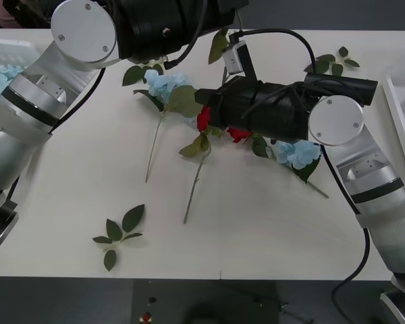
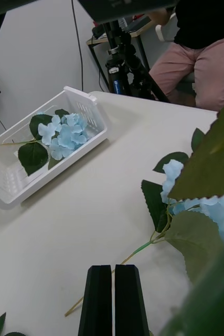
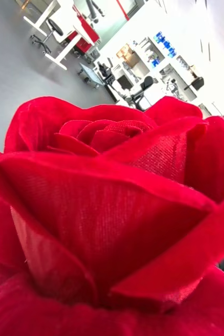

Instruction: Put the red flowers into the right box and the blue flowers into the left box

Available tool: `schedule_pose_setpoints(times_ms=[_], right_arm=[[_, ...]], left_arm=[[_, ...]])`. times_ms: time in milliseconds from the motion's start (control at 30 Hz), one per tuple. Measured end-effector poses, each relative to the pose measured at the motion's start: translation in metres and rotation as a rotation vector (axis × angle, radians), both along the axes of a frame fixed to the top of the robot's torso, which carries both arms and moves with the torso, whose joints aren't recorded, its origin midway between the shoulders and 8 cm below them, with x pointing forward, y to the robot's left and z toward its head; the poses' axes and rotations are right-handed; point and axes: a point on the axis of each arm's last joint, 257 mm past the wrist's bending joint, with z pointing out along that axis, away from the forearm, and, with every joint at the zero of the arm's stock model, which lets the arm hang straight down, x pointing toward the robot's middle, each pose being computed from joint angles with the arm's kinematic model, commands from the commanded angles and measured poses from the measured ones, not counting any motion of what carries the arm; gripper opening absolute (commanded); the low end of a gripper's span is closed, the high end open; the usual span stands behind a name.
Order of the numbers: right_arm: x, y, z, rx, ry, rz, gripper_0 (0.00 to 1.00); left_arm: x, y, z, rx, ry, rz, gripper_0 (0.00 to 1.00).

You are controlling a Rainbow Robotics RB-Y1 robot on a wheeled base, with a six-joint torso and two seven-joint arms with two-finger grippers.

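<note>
**Sorting flowers: right gripper closed over the pile, a rose pressed up to the left wrist camera**

Nearest on the white table [image 1: 256,229], toward its left, a loose leaf sprig [image 1: 118,233] lay alone. Beyond it two thin stems ran up into the pile at the middle. There the red flowers [image 1: 203,118] showed as bits of petal from under the right arm [image 1: 337,121], which reached in from the right and lay across them. In its wrist view the right gripper [image 2: 114,270] had its black fingers pressed flat together with nothing between them, well above the table, a thin stem lying beyond their tips. One of the blue flowers [image 1: 298,154] lay just right of the roses, and another [image 1: 165,84] lay farther back, its leaves touching the black wrist.

The left arm [image 1: 81,30] reached from the left across the far side. A red bloom sat right against its wrist camera, and that arm's pincer was closed.

Farther still, a second leaf sprig [image 1: 331,64] lay at the far right. The left box [image 2: 85,100] at the far left held one blue cluster. The right box [image 1: 393,108] at the right edge held one red bloom.
</note>
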Motion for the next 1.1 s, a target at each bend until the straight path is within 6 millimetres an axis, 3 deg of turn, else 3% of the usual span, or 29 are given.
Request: schedule_pose_setpoints(times_ms=[33,67,800,967,1033,1100], right_arm=[[0.000,0.000,0.000,0.000,0.000,0.000,0.00],[0.000,0.000,0.000,0.000,0.000,0.000,0.00],[0.000,-0.005,-0.004,-0.018,0.003,0.001,0.00],[0.012,-0.046,-0.014,-0.093,0.004,-0.047,0.00],[0.019,-0.078,-0.018,-0.123,0.042,-0.089,0.00],[0.023,-0.123,-0.027,-0.171,0.121,-0.142,0.00]], left_arm=[[0.000,0.000,0.000,0.000,0.000,0.000,0.83],[0.000,0.000,0.000,0.000,0.000,0.000,1.00],[0.001,0.002,-0.003,-0.002,0.005,0.005,1.00],[0.003,0.025,-0.001,-0.045,0.073,-0.003,1.00],[-0.006,0.046,-0.014,0.018,0.135,-0.042,1.00],[-0.010,0.081,-0.033,0.129,0.165,-0.038,1.00]])
